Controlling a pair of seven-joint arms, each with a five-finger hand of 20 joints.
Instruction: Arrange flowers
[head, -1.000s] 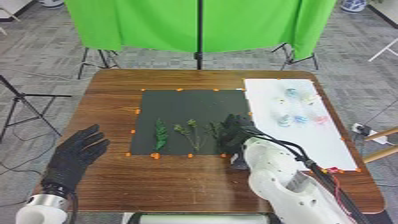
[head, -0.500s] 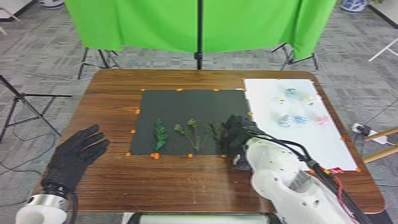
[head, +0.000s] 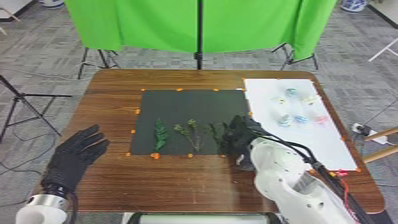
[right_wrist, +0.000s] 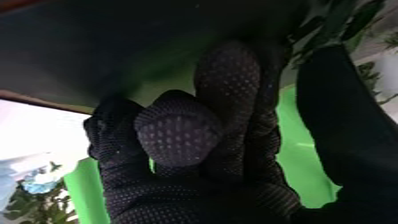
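Black fabric covers your right hand (head: 238, 140), there at the right edge of the dark rectangular mat (head: 191, 104), right by a slim, dark-green leafy sprig (head: 216, 134); how open it is, or whether it grips anything, you can't tell. Two more green stems (head: 161, 136) lie left of that sprig. Small pastel flowers (head: 321, 120) sit on the white rectangular sheet (head: 315, 150). Your black-gloved left hand (head: 75, 157) is empty, fingers extended, left of the mat.
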